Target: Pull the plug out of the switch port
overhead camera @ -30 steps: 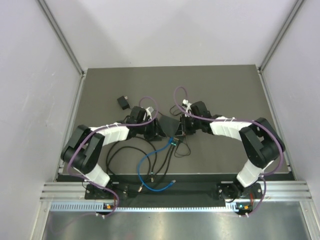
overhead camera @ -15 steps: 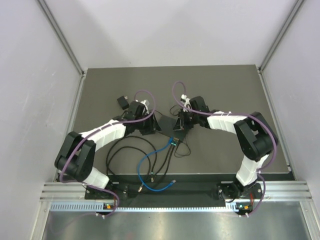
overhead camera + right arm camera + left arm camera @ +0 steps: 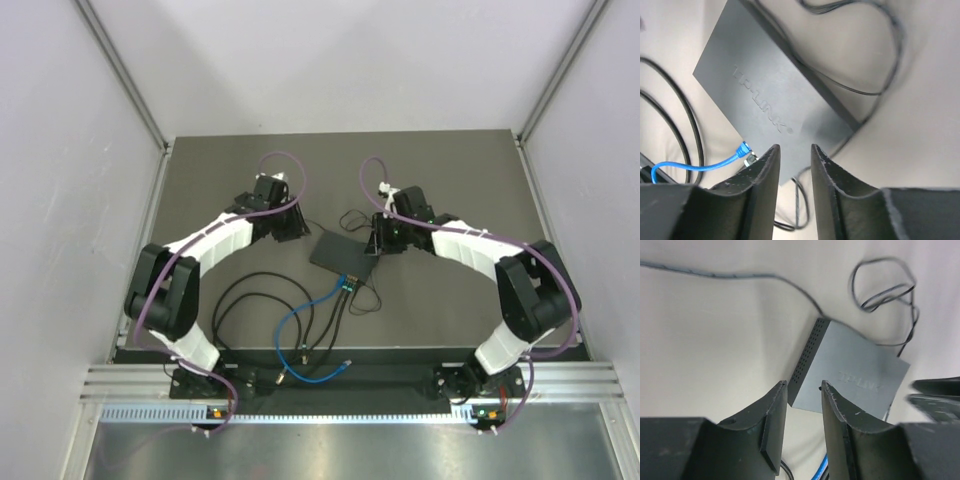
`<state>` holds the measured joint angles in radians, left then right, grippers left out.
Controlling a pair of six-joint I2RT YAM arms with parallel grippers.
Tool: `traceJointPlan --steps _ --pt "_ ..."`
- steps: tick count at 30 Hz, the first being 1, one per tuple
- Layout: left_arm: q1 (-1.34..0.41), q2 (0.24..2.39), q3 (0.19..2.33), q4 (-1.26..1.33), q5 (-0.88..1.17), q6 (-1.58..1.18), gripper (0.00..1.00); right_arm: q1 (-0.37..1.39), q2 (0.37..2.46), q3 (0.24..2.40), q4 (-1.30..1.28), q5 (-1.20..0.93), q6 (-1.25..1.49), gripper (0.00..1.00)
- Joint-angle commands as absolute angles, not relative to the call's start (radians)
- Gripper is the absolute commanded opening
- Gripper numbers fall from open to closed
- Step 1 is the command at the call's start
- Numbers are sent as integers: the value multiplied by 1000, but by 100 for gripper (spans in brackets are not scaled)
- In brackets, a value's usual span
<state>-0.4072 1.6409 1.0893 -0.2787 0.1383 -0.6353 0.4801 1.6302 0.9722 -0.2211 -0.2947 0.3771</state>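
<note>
Both arms have backed off the black box [image 3: 343,253], which lies mid bench [image 3: 450,180]; left gripper [image 3: 802,390] and right gripper [image 3: 795,150] jaws slightly spread, empty; blue plug [image 3: 743,148] seemingly still in its near-edge port [image 3: 346,277], so pin box, pull straight out.

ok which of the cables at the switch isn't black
The blue cable, its blue plug sitting at the near edge of the switch; the other cables are all black.
</note>
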Motion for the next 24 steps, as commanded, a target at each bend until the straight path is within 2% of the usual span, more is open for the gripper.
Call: traceJointPlan --steps 1,2,7,8,11,16,24 --pt "-410 1674 1117 -290 205 -624 38 457 1560 959 -261 -261 347 34" --pt "-410 1672 1108 -270 225 -630 38 451 1554 954 -261 -279 348 39" --pt "-411 1585 999 -238 250 -627 40 451 1549 910 -212 -365 367 45" --pt "-411 1563 977 -229 279 -624 40 451 1548 901 -201 -383 373 50" --pt "-416 1499 861 -138 417 -617 44 451 1551 871 -163 -411 385 54" --pt "-426 1493 808 -57 520 -617 47 451 1577 851 -106 -483 405 51" --pt "-469 1633 831 57 621 -664 44 451 1608 838 -71 -503 405 46"
